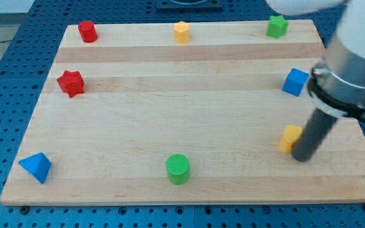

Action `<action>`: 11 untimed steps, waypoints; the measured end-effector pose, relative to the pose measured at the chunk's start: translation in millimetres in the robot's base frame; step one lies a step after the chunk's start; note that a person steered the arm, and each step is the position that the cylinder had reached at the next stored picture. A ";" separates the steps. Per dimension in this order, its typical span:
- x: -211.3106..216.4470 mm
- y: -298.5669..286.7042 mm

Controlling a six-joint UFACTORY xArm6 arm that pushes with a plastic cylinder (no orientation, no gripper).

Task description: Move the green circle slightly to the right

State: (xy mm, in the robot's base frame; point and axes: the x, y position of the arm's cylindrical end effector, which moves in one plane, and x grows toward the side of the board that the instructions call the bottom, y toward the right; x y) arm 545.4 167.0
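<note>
The green circle (178, 168) sits near the bench's (170, 114) bottom edge, about midway across. My tip (302, 157), with no claw to open or close, rests well to its right, just beside a yellow block (290, 138).

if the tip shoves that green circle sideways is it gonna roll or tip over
Probably neither. The green circle stands on its flat end, squat and wide, so it should slide on the smooth board. An off-centre push may turn it. My tip is far to its right, beside the yellow block.

My tip (302, 158) low at the view's right, rod near-upright.
</note>
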 end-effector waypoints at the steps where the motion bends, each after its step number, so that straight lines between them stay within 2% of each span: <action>1: -26.2 -35.1; 2: -23.0 -21.5; 3: 6.6 -23.9; 4: 51.7 -68.4; 5: 73.6 -108.3; 6: 72.5 -124.3; 7: 73.6 -205.2; 8: 73.0 -249.6; 10: 30.5 -206.8; 11: 39.2 -203.6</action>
